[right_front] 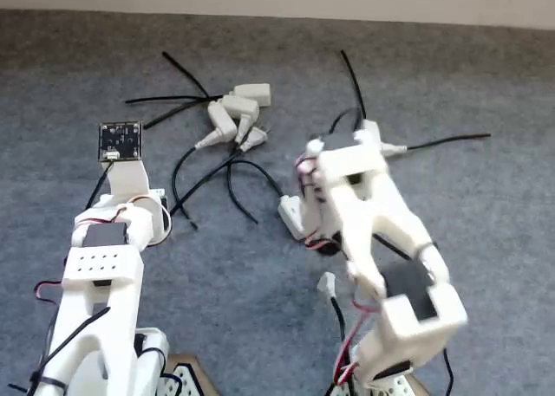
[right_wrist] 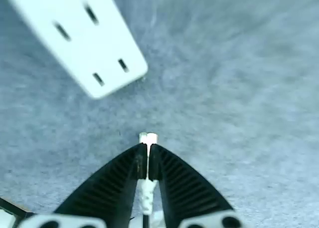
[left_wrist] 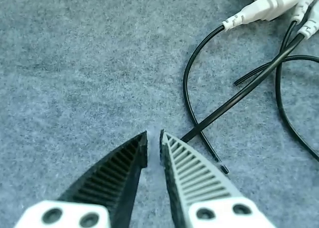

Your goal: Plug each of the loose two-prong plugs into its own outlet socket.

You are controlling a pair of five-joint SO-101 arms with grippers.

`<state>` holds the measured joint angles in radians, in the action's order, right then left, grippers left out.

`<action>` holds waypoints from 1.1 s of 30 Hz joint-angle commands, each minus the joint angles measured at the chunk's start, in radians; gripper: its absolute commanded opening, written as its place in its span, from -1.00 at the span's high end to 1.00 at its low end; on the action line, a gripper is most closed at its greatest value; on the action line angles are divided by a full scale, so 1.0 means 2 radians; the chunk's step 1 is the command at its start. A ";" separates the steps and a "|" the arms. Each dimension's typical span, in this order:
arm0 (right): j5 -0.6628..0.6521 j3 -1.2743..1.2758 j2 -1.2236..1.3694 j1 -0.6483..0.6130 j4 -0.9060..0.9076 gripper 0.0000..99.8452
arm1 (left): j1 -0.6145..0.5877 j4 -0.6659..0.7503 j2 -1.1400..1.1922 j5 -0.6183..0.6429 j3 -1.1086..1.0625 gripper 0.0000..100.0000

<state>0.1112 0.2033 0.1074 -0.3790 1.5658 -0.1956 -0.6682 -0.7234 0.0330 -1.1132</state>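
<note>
**Right tool on a plug, outlet just ahead**

On my high view the grey counter [right_front: 451,67] is littered with black cables [right_front: 204,175] that loop and cross between the two arms. Beyond them, well apart from both arms, lies a cluster [right_front: 234,110] of white plugs and blocks bunched together, with leads trailing off it. The loops lie in the stretch between the left arm and that cluster.

From the left wrist I see the same cables [left_wrist: 239,96]. One straight run slants down and ends just beside the tip of the left tool [left_wrist: 153,138], and a thinner lead curls past it. Part of the cluster [left_wrist: 269,3] sits well off from the tool. The left tool is almost pressed together, with only a thin slit between its ribbed fingers [left_wrist: 187,168]. It holds nothing and hangs over bare carpet.

From the right wrist, the right tool [right_wrist: 147,147] is pinched on a white plug [right_wrist: 148,139], whose end pokes out just past the fingertips. The white outlet [right_wrist: 84,36] lies flat on the counter near the plug but apart from it, slots up and set at a slant. Nothing stands between plug and outlet.
</note>
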 commanded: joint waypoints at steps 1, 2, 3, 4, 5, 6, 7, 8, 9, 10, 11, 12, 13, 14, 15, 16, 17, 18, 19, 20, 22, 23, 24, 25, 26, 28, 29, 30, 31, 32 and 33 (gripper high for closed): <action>-0.002 -0.043 -0.132 0.033 0.014 0.99 | 0.000 -0.001 -0.007 0.004 0.003 0.87; -0.002 -0.043 -0.166 0.035 0.014 0.99 | 0.000 -0.001 -0.007 0.004 0.003 0.87; -0.002 -0.043 -0.196 0.036 0.013 0.99 | 0.000 -0.001 -0.007 0.004 0.003 0.87; -0.002 -0.040 -0.221 0.036 0.014 0.99 | 0.000 -0.001 -0.007 0.004 0.003 0.87; -0.004 -0.030 -0.244 0.036 0.012 0.99 | 0.000 -0.001 -0.007 0.004 0.003 0.87; -0.006 -0.017 -0.260 0.035 0.011 0.98 | 0.000 -0.001 -0.007 0.004 0.003 0.87; -0.007 -0.004 -0.271 0.035 0.011 0.98 | 0.000 -0.001 -0.007 0.004 0.003 0.87; -0.007 0.011 -0.275 0.034 0.012 0.96 | 0.000 -0.001 -0.007 0.004 0.003 0.87; -0.007 0.031 -0.275 0.034 0.012 0.92 | 0.000 -0.001 -0.007 0.004 0.003 0.87; -0.007 0.056 -0.275 0.034 0.011 0.87 | 0.000 -0.001 -0.007 0.004 0.003 0.87; -0.004 0.082 -0.275 0.034 0.010 0.80 | 0.000 -0.001 -0.007 0.004 0.003 0.87; -0.003 0.107 -0.275 0.032 0.007 0.72 | 0.000 -0.001 -0.007 0.004 0.003 0.87; -0.003 0.129 -0.276 0.023 0.000 0.66 | 0.000 -0.001 -0.007 0.004 0.003 0.87; -0.003 0.148 -0.277 0.012 -0.007 0.60 | 0.000 -0.001 -0.007 0.004 0.003 0.87; -0.003 0.167 -0.277 0.000 -0.018 0.56 | 0.000 -0.001 -0.007 0.004 0.003 0.87; -0.003 0.184 -0.277 -0.013 -0.034 0.54 | 0.000 -0.001 -0.007 0.004 0.003 0.87; -0.003 0.201 -0.277 -0.031 -0.053 0.54 | 0.000 -0.001 -0.007 0.004 0.003 0.87; -0.003 0.215 -0.277 -0.049 -0.074 0.54 | 0.000 -0.001 -0.007 0.004 0.003 0.87; -0.003 0.232 -0.276 -0.066 -0.099 0.54 | 0.000 -0.001 -0.007 0.004 0.003 0.87; -0.003 0.251 -0.276 -0.081 -0.129 0.54 | 0.000 -0.001 -0.007 0.004 0.003 0.87; -0.002 0.297 -0.276 -0.099 -0.195 0.54 | 0.000 -0.001 -0.007 0.004 0.003 0.87; -0.002 0.320 -0.276 -0.105 -0.231 0.54 | 0.000 -0.001 -0.007 0.004 0.003 0.87; 0.011 0.343 -0.276 -0.109 -0.264 0.54 | 0.000 -0.001 -0.007 0.004 0.003 0.87; 0.034 0.362 -0.276 -0.109 -0.293 0.54 | 0.000 -0.001 -0.007 0.004 0.003 0.87; 0.064 0.380 -0.276 -0.109 -0.318 0.54 | 0.000 -0.001 -0.007 0.004 0.003 0.87; 0.117 0.408 -0.276 -0.109 -0.351 0.54 | 0.000 -0.001 -0.007 0.004 0.003 0.87; 0.129 0.414 -0.276 -0.109 -0.357 0.54 | 0.000 -0.001 -0.007 0.004 0.003 0.87; 0.127 0.414 -0.276 -0.109 -0.358 0.54 | 0.000 0.002 -0.007 0.004 0.002 0.87; 0.121 0.414 -0.276 -0.109 -0.357 0.54 | 0.000 0.009 -0.007 0.004 -0.003 0.87; 0.120 0.414 -0.276 -0.110 -0.357 0.54 | 0.000 0.022 -0.007 0.004 -0.011 0.87; 0.119 0.414 -0.276 -0.111 -0.357 0.54 | 0.001 0.038 -0.007 0.004 -0.019 0.87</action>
<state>0.3353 1.0288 -0.4112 -0.5861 0.8723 -0.1956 -0.6651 -0.7234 0.0330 -1.1178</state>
